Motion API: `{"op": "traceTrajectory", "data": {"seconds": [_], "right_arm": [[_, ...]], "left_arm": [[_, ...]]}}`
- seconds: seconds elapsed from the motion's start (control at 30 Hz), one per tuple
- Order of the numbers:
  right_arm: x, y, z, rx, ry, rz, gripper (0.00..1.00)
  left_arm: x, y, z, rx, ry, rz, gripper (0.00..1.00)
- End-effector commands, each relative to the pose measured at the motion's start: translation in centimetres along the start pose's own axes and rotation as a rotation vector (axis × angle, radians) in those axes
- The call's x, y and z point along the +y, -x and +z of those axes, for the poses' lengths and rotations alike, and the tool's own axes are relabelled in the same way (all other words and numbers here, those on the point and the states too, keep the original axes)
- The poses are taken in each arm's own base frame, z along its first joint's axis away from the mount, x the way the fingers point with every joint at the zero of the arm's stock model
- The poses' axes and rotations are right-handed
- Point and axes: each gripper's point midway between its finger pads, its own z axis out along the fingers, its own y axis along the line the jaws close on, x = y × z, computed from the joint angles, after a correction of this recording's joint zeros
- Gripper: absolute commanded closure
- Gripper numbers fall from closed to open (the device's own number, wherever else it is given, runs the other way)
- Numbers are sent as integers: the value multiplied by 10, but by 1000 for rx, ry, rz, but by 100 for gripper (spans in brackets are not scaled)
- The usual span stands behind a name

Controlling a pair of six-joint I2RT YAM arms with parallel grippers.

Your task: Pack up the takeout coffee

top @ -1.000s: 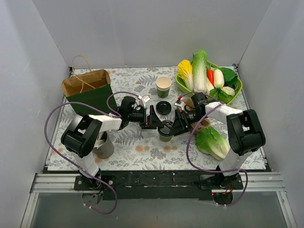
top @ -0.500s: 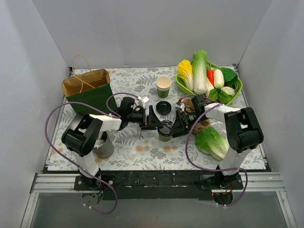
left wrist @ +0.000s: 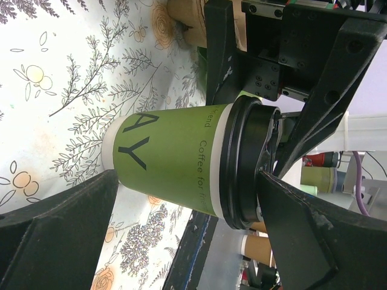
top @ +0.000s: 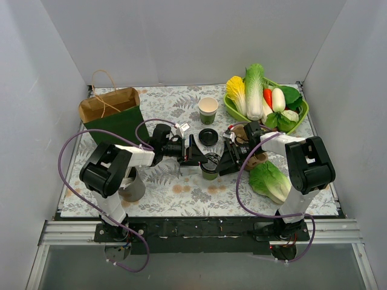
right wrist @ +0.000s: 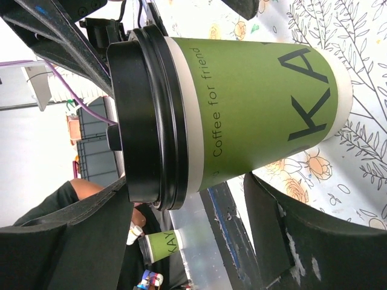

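The takeout coffee cup (top: 210, 166) stands upright in the middle of the top view on the flowered table (top: 175, 188), with its black lid (left wrist: 242, 163) seated on it. The left gripper (top: 201, 157) and the right gripper (top: 222, 162) close in on it from either side. Both have their fingers spread wide about the cup, not clamped, and I cannot tell whether any finger touches it.
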Motion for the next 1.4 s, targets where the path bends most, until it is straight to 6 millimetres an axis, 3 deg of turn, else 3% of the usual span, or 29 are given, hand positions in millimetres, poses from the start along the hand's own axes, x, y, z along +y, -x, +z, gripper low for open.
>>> {"op": "traceTrajectory", "data": {"seconds": [0.0, 0.7, 0.87, 1.1, 1.37], "right_arm": [[-50, -3, -1, -7, -228, -12, 24], [-58, -5, -2, -11, -259, -45, 27], [-46, 3, -4, -16, -227, -144, 23], [10, 21, -6, -45, 7, -236, 13], [19, 19, -7, -40, 64, -251, 10]], "left_arm": [[13, 2, 0, -17, 35, -10, 2], [14, 4, 3, -11, 15, -24, 2], [14, 5, 3, -10, 16, -22, 2], [14, 4, 3, 0, 17, -13, 2], [15, 3, 3, 4, 18, -17, 2]]}}
